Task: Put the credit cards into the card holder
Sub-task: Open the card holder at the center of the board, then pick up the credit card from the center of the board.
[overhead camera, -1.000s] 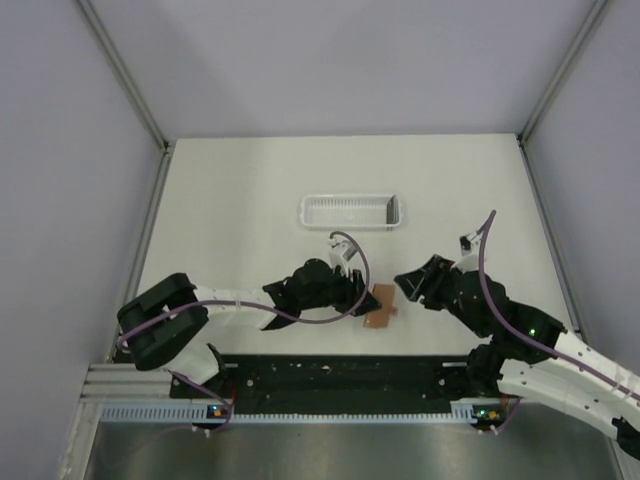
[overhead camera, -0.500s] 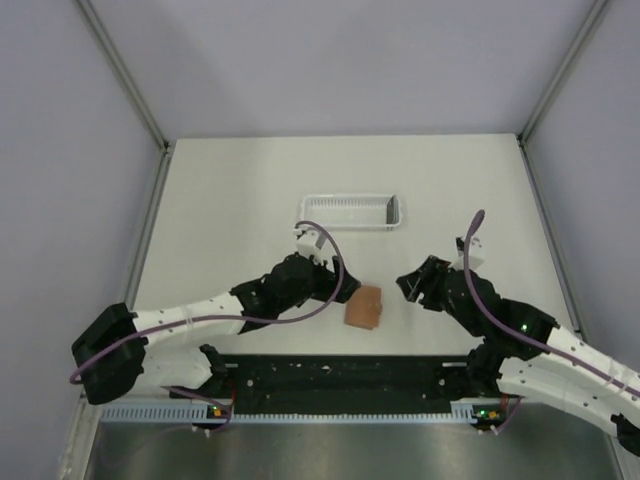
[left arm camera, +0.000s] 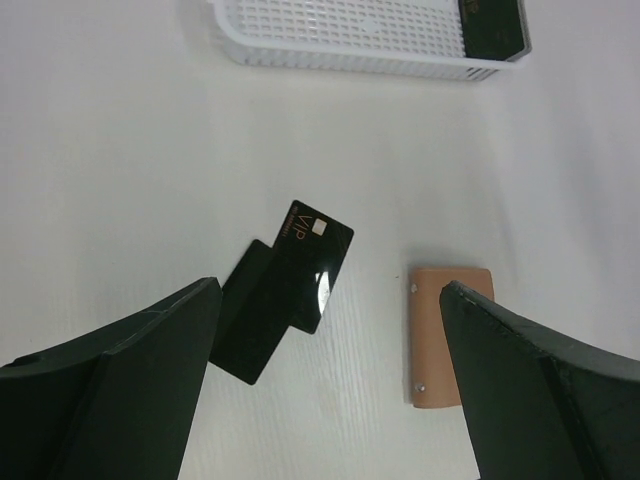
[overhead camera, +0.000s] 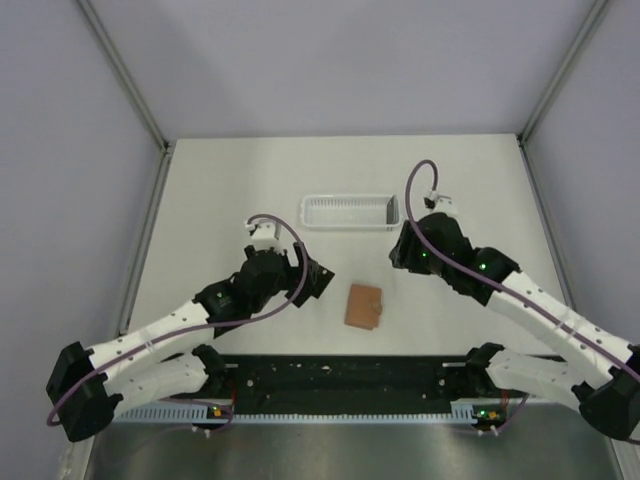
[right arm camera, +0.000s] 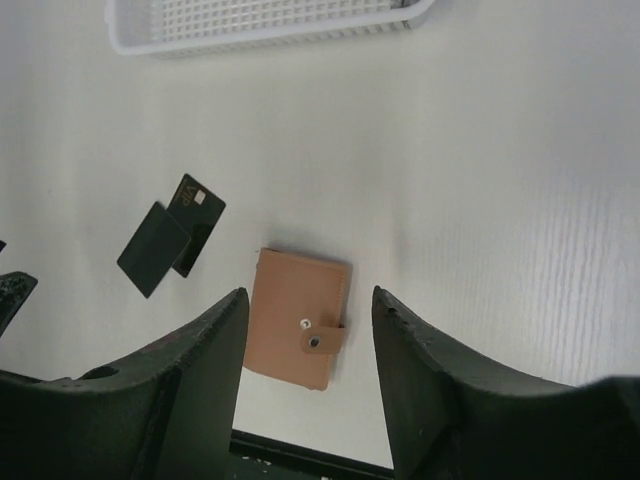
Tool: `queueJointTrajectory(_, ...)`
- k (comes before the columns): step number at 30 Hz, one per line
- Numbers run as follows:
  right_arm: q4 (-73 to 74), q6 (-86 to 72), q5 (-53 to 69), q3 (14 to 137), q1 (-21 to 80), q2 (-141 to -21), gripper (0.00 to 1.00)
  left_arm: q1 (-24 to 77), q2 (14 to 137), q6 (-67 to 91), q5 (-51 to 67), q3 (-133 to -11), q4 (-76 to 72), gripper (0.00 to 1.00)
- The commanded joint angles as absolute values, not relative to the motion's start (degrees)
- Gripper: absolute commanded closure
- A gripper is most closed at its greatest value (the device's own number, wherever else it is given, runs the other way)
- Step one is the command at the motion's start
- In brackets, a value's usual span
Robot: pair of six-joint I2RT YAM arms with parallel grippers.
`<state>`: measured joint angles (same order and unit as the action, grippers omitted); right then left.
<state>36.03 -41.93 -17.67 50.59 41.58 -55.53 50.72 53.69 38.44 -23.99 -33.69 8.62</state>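
Both arms have backed off the card holder, left gripper gaping, right gripper parted, both empty; we fear the flat, overlapped credit cards between the left jaws skidding

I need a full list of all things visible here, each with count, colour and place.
table: one, white, under everything.
tray: one, white, slatted, far side of the table.
dark piece: one, black, at one end of the tray; unclear what.
card holder: one, brown, closed, near the table's near edge.
credit cards: two, black, overlapping, left of the card holder.
left tool: one, black, open, over the cards.
right tool: one, black, open, beside the card holder, not touching.
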Motion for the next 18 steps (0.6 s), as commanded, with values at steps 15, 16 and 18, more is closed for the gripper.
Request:
queueJointTrajectory(15, 8.17, -34.72, 13.01, 56.76, 45.61, -84.97, 0.73, 46.41, 55.54, 45.53, -21.97, -22.59, 5.89, 0.27)
queueJointTrajectory(16, 8.09, -34.72, 12.66, 57.82, 45.96, -87.08, 0.77, 46.41, 55.89, 45.27, -22.58, -22.59, 5.37, 0.27)
queueJointTrajectory(18, 7.39, -34.8, 12.66, 60.28, 46.67, -90.77, 0.82, 46.32, 57.47, 44.83, -23.64, -23.2, 4.75, 0.27)
